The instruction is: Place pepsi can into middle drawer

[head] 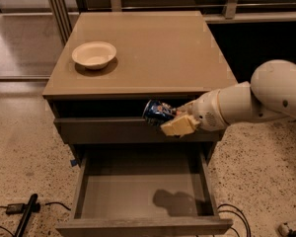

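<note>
A grey-brown wooden cabinet (153,43) stands on a speckled floor, seen from above and in front. A white robot arm (256,100) reaches in from the right, and its gripper (176,121) hangs in front of the cabinet, just below the top's front edge. The pale fingers (178,126) are closed around one end of the pepsi can (157,112), which is held in the air and tipped on its side, with its free end pointing left. The can is dark blue with a silver rim and white markings; no lettering on it can be read. It sits in front of the closed drawer front (108,130) and above the back part of the middle drawer (143,226), touching neither. That drawer is pulled well out towards the viewer; its flat floor carries the dark shadow of the gripper and can near the right side. A white bowl (93,54) rests on the left side of the cabinet top, well apart from the can. A black cable (24,214) lies on the floor at the lower left.
</note>
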`<state>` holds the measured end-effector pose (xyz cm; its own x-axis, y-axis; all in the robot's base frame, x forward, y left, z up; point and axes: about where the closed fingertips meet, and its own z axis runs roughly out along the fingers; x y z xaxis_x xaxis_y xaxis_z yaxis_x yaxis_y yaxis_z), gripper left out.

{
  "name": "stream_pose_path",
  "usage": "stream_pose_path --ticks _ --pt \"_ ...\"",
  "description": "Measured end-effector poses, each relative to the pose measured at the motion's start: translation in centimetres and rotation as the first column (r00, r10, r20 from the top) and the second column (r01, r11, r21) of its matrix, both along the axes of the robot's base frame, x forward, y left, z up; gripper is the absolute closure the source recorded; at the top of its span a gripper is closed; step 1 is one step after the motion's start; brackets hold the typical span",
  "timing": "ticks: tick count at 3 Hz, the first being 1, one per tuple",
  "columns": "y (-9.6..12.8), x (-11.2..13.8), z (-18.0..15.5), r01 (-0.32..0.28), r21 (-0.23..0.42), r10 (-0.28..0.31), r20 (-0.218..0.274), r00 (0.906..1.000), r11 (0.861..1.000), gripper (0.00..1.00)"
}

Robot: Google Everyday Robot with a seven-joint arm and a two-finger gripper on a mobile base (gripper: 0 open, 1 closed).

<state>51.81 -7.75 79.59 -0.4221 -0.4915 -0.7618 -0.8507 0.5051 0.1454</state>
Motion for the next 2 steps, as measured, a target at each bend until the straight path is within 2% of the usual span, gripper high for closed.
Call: stream_pose_path --ticks 2 --pt "1.4 -1.6 -7.8 0.054 0.039 -0.051 -0.071 0.9961 0.998 1.0"
